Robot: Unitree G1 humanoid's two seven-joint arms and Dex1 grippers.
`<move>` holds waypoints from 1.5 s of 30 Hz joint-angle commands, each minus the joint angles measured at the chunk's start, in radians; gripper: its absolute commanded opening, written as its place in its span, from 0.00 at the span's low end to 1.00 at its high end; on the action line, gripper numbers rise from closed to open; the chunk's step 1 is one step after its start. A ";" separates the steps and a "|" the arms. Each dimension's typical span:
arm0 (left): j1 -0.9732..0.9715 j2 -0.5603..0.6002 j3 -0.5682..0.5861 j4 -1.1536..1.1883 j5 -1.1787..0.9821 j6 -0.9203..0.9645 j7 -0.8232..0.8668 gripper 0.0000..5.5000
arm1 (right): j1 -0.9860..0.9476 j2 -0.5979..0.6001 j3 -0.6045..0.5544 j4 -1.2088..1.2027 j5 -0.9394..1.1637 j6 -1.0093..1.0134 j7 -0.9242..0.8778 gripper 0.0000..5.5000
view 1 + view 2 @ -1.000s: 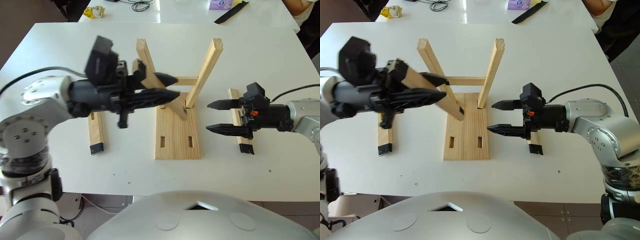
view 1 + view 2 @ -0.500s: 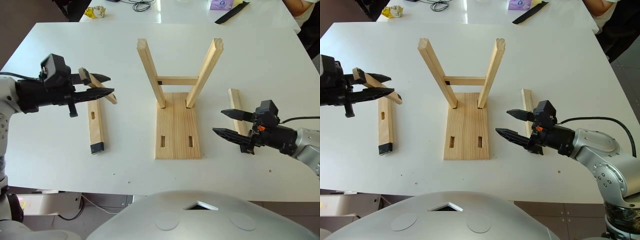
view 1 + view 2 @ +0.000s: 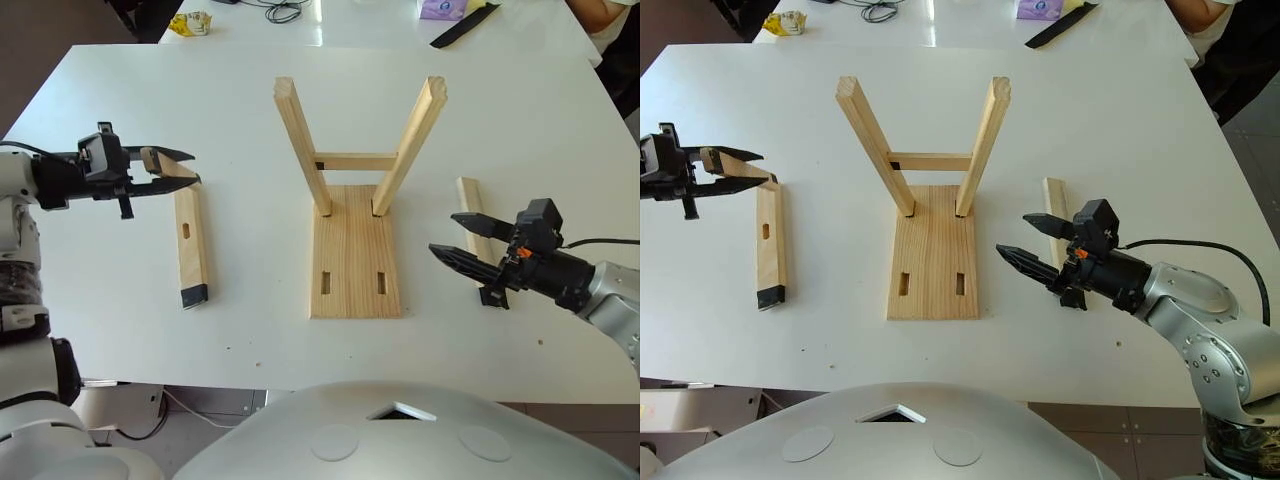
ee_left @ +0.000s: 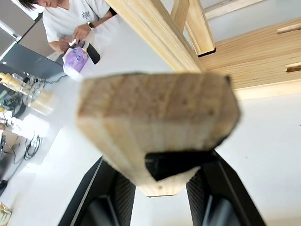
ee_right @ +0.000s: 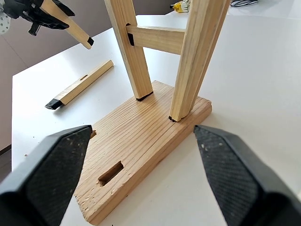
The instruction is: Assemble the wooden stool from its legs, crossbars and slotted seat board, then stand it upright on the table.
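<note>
The slotted seat board (image 3: 355,262) lies flat mid-table. Two legs (image 3: 303,145) (image 3: 410,145) stand in its far slots, joined by a crossbar (image 3: 355,161); the two near slots are open. My left gripper (image 3: 180,168) hovers at the far left, shut on a short wooden crossbar (image 3: 160,163), whose end grain shows close up in the left wrist view (image 4: 155,127). A loose leg (image 3: 190,245) lies on the table just on the near side of it. Right of the board, my right gripper (image 3: 445,232) is open above another loose leg (image 3: 468,200), its fingers (image 5: 47,179) facing the board.
The white table (image 3: 260,330) has bare room in front of the board and on both sides. At the far edge lie a yellow item (image 3: 190,22), a purple pack (image 3: 440,8) and a black strip (image 3: 462,25).
My left arm has swung back to the left, carrying the crossbar away from the standing legs. The right gripper has drawn back to the right and stayed open.
</note>
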 commanded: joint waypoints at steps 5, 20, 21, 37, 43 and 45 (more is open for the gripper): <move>0.100 -0.006 0.035 -0.017 -0.077 -0.080 -0.057 0.24 | 0.018 -0.035 -0.037 0.019 -0.005 -0.001 0.019 0.72; 0.184 0.049 0.013 0.168 -0.053 -0.245 -0.058 0.24 | 0.048 -0.066 -0.063 0.006 0.017 0.023 0.024 0.72; 0.180 0.054 0.012 0.191 -0.048 -0.259 -0.058 0.24 | 0.052 -0.067 -0.066 0.006 0.018 0.023 0.025 0.72; 0.198 0.016 0.003 0.262 -0.043 -0.332 -0.055 0.24 | 0.049 -0.076 -0.061 0.017 0.020 0.027 0.036 0.72; 0.257 -0.005 0.024 0.263 -0.034 -0.356 -0.047 0.24 | 0.037 -0.094 -0.059 0.024 0.025 0.035 0.052 0.72; 0.273 -0.006 0.029 0.270 -0.029 -0.364 -0.045 0.24 | 0.034 -0.103 -0.063 0.029 0.026 0.037 0.060 0.72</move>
